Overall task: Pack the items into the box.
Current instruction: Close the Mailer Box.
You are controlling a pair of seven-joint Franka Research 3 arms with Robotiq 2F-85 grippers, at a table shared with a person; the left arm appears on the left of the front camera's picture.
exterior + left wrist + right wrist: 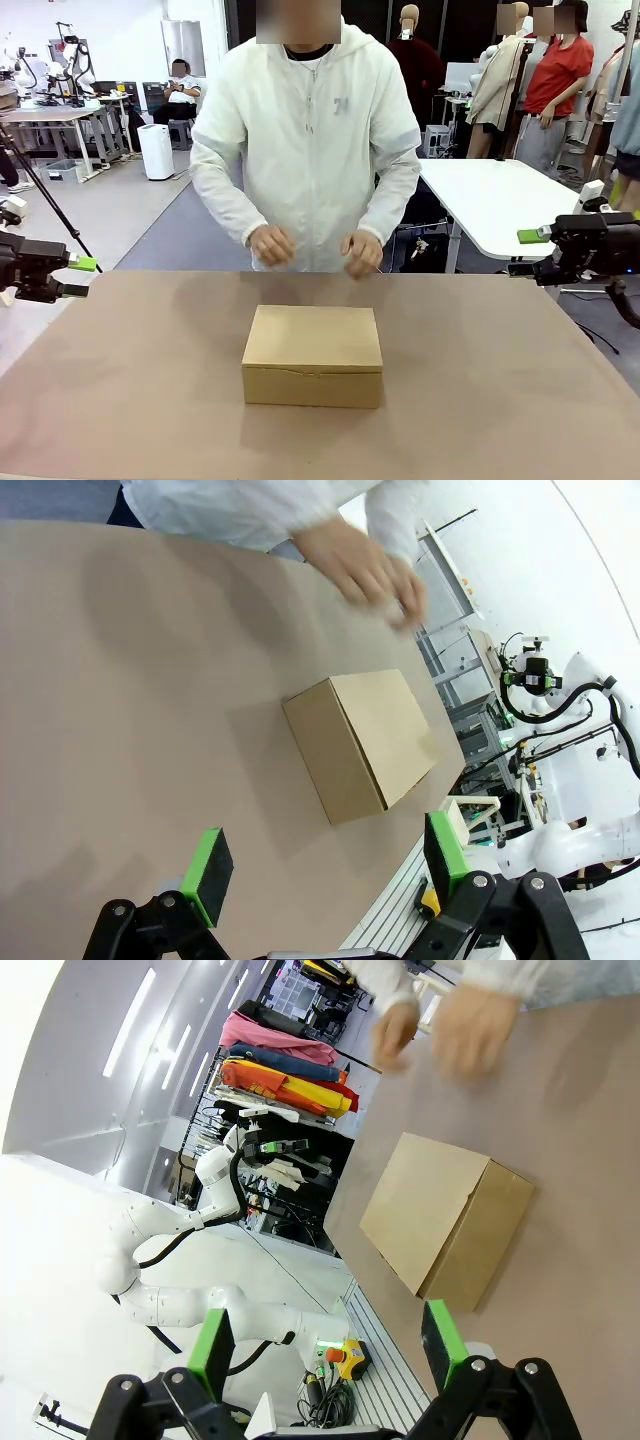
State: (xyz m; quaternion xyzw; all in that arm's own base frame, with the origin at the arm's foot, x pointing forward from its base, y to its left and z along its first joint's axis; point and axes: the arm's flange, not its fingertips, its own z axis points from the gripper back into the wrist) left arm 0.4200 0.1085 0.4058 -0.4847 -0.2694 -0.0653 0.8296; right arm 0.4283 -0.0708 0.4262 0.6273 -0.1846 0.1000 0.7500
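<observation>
One plain box [313, 355], shut, no readable print.

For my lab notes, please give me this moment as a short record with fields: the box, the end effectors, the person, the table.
box: brown cardboard box, lid shut, in the middle of the table
left end effector: left end effector open, holding nothing, at the table's left edge
right end effector: right end effector open, holding nothing, off the table's right side
person: stands at the far side, both hands above the far edge, beyond the box
table: brown table
</observation>
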